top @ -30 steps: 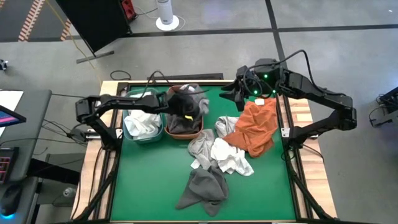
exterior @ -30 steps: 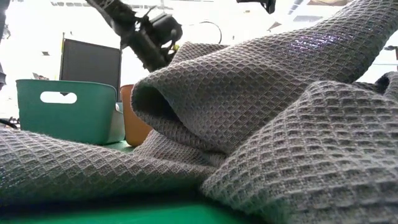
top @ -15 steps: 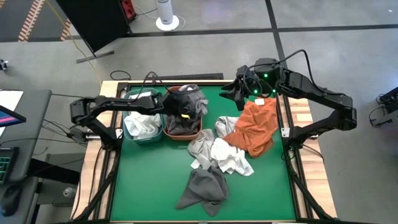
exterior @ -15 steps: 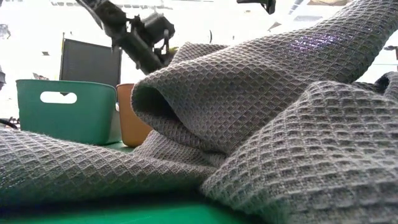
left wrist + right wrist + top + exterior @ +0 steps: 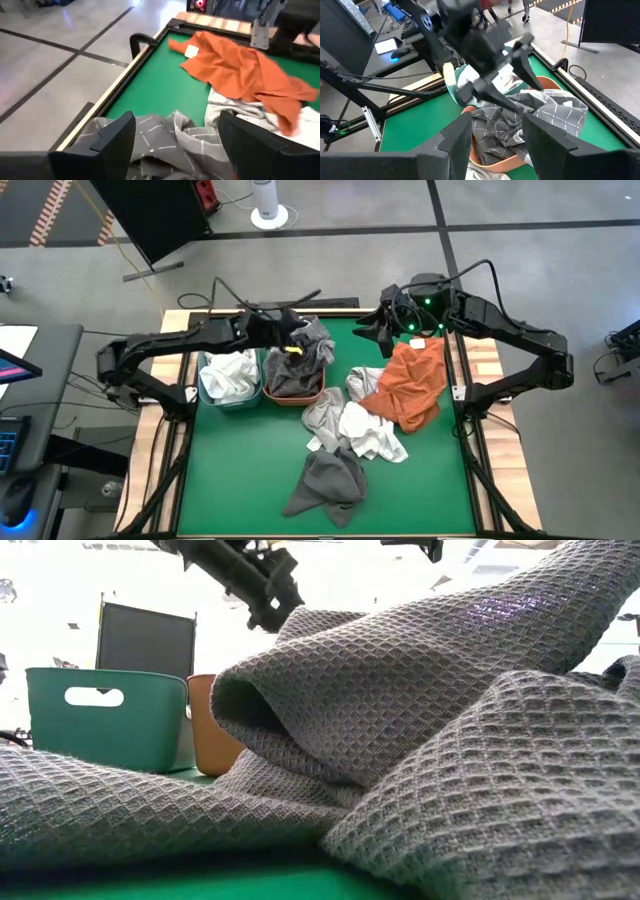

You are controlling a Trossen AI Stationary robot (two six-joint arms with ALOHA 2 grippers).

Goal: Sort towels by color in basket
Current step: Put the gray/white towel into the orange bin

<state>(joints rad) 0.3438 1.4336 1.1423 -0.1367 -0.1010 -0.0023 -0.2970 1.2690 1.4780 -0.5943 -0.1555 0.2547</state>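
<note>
A brown basket (image 5: 296,392) holds dark grey-checked towels (image 5: 305,358); beside it a teal basket (image 5: 205,370) holds white towels (image 5: 230,375). My left gripper (image 5: 298,332) hangs open above the brown basket, nothing between its fingers (image 5: 176,117). My right gripper (image 5: 372,332) waits open (image 5: 496,120) over the table's far right, above the rust orange towel (image 5: 412,380). Loose on the green table lie a white towel (image 5: 368,430), a light grey towel (image 5: 322,410) and a dark grey towel (image 5: 325,485), piled against one another.
The dark grey waffle towel (image 5: 420,720) fills the foreground of the low view, hiding most of the table. Both baskets (image 5: 100,715) stand at the far left. Bare green table (image 5: 240,470) shows at the near left and near right.
My left gripper has risen from just over the brown basket and tipped nearer to level, staying open. The grey-checked towels have stayed in the basket. My right arm has kept still.
</note>
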